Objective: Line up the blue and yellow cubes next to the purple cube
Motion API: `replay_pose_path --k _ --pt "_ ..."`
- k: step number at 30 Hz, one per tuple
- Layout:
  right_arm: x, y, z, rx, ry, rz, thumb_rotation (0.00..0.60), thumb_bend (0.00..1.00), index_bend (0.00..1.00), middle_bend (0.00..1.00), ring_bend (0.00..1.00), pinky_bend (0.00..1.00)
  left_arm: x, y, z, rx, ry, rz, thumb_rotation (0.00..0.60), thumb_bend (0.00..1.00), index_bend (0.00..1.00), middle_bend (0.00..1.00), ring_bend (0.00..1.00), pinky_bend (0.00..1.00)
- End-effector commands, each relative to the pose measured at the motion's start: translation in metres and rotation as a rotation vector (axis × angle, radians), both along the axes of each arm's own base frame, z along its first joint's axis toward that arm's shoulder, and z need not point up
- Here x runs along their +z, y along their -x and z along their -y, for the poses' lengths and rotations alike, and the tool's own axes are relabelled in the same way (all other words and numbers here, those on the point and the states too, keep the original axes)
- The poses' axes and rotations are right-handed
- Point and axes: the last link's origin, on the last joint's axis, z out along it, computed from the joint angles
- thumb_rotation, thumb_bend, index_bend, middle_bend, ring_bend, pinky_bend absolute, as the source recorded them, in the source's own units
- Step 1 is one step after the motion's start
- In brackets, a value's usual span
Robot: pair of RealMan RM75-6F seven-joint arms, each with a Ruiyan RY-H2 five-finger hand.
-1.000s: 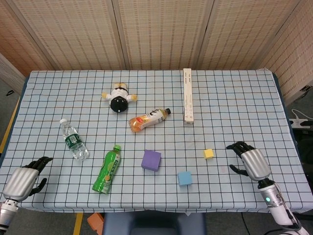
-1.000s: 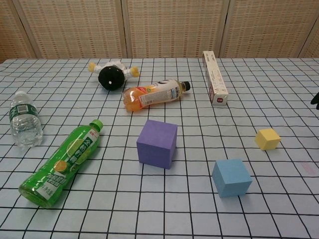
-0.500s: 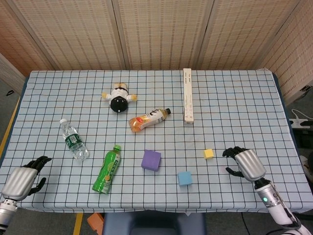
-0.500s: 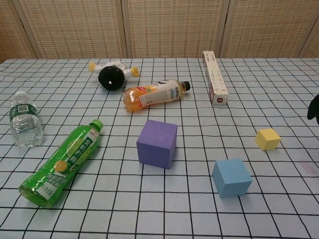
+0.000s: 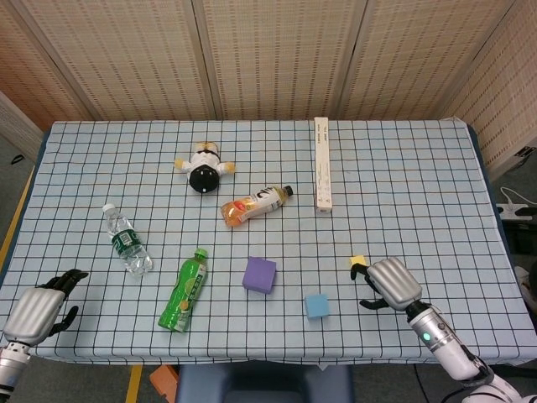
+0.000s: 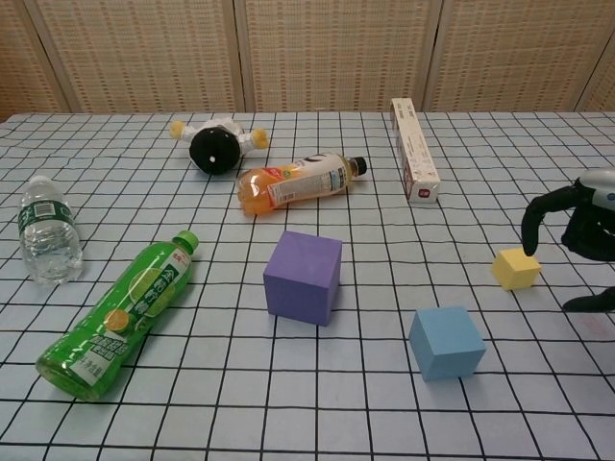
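The purple cube [image 5: 259, 274] [image 6: 304, 277] sits near the table's middle front. To its right and nearer me lies the blue cube [image 5: 316, 305] [image 6: 447, 342]. The small yellow cube [image 5: 358, 261] [image 6: 516, 268] lies further right. My right hand [image 5: 388, 284] [image 6: 582, 228] hovers just right of the yellow cube, fingers apart and curved over it, one fingertip close to its top; it holds nothing. My left hand [image 5: 38, 307] hovers at the front left corner, far from the cubes, holding nothing, and the chest view does not show it.
A green bottle [image 5: 185, 290] lies left of the purple cube, a clear water bottle [image 5: 127, 239] further left. An orange drink bottle [image 5: 254, 203], a panda toy [image 5: 203, 167] and a long narrow box [image 5: 322, 164] lie behind the cubes.
My right hand has moved left across the table, from well right of the yellow cube to right beside it. The cubes and my left hand have stayed put.
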Motion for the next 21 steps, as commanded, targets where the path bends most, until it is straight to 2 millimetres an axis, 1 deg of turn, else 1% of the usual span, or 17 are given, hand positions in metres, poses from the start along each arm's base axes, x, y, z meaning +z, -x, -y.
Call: replay_pose_path --k 1,11,17,21 --pt "-0.009 -0.011 0.002 -0.013 -0.052 0.005 0.600 0.00 0.46 0.92 0.82 1.00 0.000 0.000 0.000 0.002 0.000 0.005 0.600 0.44 0.19 0.16 0.29 0.53" --pt "-0.029 -0.023 0.002 -0.041 -0.137 0.023 0.600 0.00 0.43 0.92 0.82 1.00 0.002 0.000 -0.001 -0.004 -0.004 0.011 0.600 0.44 0.20 0.16 0.29 0.53" --pt "-0.039 -0.026 0.000 -0.060 -0.193 0.032 0.600 0.00 0.37 0.92 0.82 1.00 0.002 0.000 0.000 -0.004 -0.006 0.013 0.600 0.44 0.20 0.16 0.29 0.53" --pt "-0.043 -0.028 0.000 -0.071 -0.217 0.043 0.600 0.00 0.35 0.92 0.82 1.00 0.002 0.000 0.000 -0.004 -0.006 0.014 0.600 0.44 0.20 0.16 0.29 0.53"
